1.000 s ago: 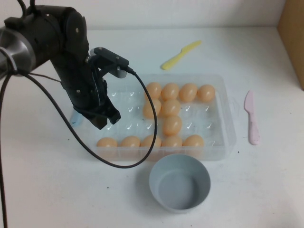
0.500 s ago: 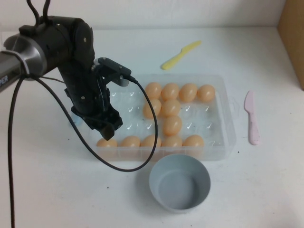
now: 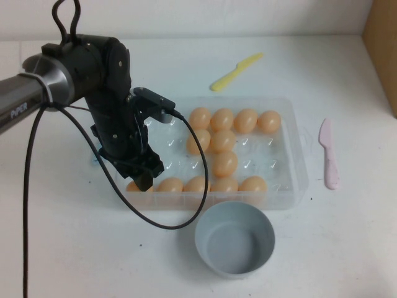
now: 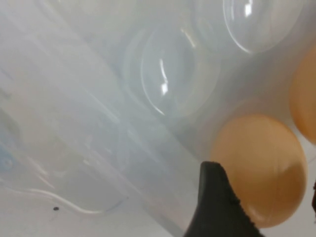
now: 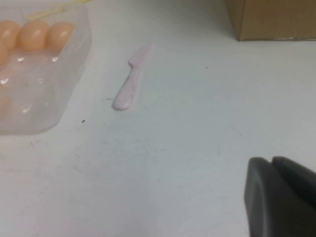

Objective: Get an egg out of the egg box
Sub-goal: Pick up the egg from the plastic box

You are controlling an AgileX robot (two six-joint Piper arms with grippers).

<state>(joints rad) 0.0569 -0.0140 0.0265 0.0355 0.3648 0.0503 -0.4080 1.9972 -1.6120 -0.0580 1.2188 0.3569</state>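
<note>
- Egg (image 3: pixel 138 185): pale orange-tan.
- Egg box (image 3: pixel 296 162): clear plastic.
- Left gripper (image 3: pixel 144 179): black.
- Right gripper (image 5: pixel 281 197): dark grey.
- Bowl (image 3: pixel 235 238): grey-blue.
- 2 knives: yellow (image 3: pixel 236 71), pink (image 3: pixel 329 154).
- Table (image 3: pixel 347 248): white.
- Cardboard box (image 3: pixel 384 49): brown, upper right.

A: Can you see the whole egg (image 3: pixel 134 185) in the near left corner?
B: No. The left gripper (image 3: pixel 143 180) covers most of it.
A: And the right gripper (image 5: pixel 281 197)?
B: The picture's edge cuts it off. Only its fingers show.
</note>
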